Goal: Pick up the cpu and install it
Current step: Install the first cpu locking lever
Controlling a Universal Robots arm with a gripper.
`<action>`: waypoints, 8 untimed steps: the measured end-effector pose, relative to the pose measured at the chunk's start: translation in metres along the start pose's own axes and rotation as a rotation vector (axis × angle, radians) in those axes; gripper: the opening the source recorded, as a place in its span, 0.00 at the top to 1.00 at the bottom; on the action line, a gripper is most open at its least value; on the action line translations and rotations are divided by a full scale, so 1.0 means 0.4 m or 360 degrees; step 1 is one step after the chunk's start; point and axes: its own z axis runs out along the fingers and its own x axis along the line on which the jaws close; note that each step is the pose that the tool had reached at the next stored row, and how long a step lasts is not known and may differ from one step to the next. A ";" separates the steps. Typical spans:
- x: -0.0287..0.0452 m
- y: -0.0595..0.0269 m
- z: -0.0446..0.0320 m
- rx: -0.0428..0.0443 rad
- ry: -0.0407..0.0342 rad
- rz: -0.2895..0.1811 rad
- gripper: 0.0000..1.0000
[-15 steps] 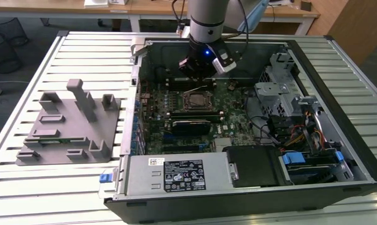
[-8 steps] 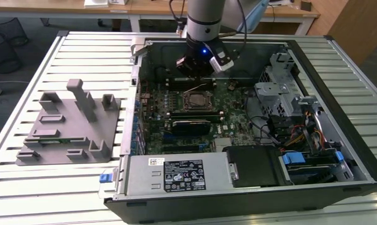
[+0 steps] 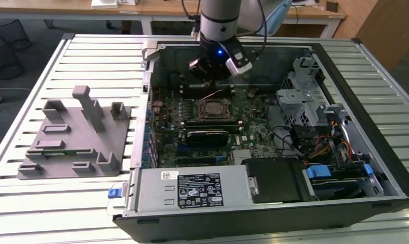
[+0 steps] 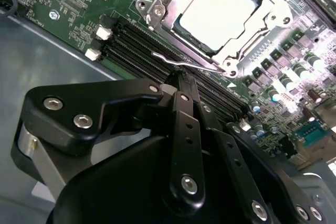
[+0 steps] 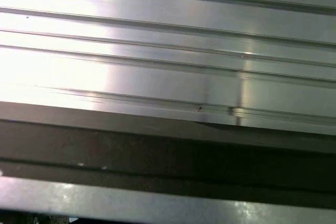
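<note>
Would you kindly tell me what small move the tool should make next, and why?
Probably a short lift straight up. The cpu already lies in its socket, and the tool is shut on nothing, close above the memory slots beside it, so backing away seems safest.

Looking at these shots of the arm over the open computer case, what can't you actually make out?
- Gripper: in the second wrist view its own black linkage covers the fingertips, so open or shut is unclear.
- Cpu: glare washes out its top, so no markings show.
- Socket in the exterior view: too small to judge seating.
</note>
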 end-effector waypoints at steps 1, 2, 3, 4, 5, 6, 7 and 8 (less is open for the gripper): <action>0.000 -0.001 -0.001 -0.0001 0.0000 0.0000 0.89; 0.000 -0.002 -0.001 -0.0001 0.0000 0.0000 0.89; 0.001 -0.005 -0.001 -0.0001 0.0000 0.0000 0.89; 0.001 -0.009 -0.001 0.0000 0.0000 0.0000 0.89; 0.001 -0.010 -0.002 0.0000 0.0000 0.0000 0.89; 0.001 -0.011 -0.001 -0.0001 0.0000 0.0000 0.89; 0.000 -0.011 -0.002 0.0000 0.0000 0.0000 0.89; -0.002 -0.011 -0.002 0.0000 0.0000 0.0000 0.89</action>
